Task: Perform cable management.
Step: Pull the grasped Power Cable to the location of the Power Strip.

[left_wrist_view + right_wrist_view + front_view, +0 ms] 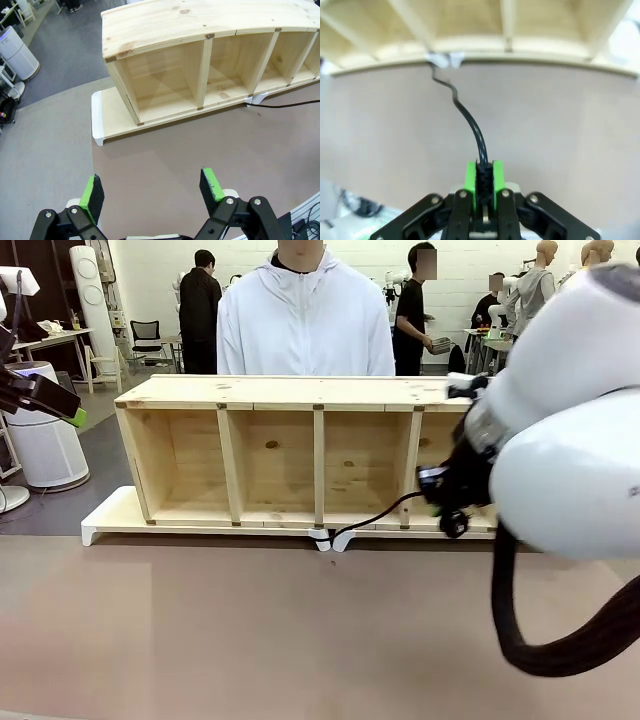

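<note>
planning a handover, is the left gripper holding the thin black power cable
No, the left gripper is open and empty; the right gripper pinches the thin black power cable.

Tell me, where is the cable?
Right wrist view: the cable is pinched in the right gripper and runs across the table to the shelf's front edge, near its middle.

No text, label, brand name, number or sign is readable on any surface here.
</note>
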Controlling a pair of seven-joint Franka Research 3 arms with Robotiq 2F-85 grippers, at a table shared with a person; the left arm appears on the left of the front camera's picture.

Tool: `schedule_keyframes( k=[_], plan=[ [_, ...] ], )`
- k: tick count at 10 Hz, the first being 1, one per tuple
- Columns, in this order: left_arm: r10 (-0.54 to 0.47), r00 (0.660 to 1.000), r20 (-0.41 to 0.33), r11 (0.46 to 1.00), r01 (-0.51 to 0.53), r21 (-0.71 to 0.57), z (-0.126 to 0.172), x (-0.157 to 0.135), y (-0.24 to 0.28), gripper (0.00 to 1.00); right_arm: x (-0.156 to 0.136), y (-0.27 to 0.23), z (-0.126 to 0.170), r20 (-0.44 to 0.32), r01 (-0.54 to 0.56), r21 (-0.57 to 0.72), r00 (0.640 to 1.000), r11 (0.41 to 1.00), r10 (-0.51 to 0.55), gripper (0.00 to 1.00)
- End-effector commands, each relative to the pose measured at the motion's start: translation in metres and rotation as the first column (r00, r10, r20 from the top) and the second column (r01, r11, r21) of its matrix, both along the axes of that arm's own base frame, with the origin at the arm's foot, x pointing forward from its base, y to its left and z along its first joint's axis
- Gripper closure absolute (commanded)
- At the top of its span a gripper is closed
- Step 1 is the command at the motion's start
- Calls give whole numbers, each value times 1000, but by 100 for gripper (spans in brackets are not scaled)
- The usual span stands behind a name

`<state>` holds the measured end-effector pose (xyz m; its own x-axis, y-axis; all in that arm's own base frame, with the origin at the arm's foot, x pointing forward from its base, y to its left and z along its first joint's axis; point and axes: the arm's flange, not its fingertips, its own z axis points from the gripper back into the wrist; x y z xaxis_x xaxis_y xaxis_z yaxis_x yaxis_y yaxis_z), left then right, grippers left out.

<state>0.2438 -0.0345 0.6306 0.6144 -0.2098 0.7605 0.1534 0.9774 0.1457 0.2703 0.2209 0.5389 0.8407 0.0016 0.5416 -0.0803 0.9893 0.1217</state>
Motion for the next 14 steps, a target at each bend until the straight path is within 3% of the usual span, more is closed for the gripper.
schedule_keyframes(
  k=[1,7,12,13,14],
  plan=[
    [1,1000,7,1000,-1,-3,0,1,0,0,-69,-100,-85,-5,36,-3,999,999,-36,84],
    [1,1000,7,1000,-1,-3,0,1,0,0,-25,-184,-72,-25,201,-100,979,974,-205,84],
    [1,1000,7,1000,-1,-3,0,1,0,0,11,-215,-46,35,276,-154,961,949,-274,84],
    [1,1000,7,1000,-1,-3,0,1,0,0,45,-202,21,-37,260,-121,963,958,-266,84],
    [1,1000,7,1000,-1,-3,0,1,0,0,45,-202,21,-37,260,-121,963,958,-266,84]
  ],
)
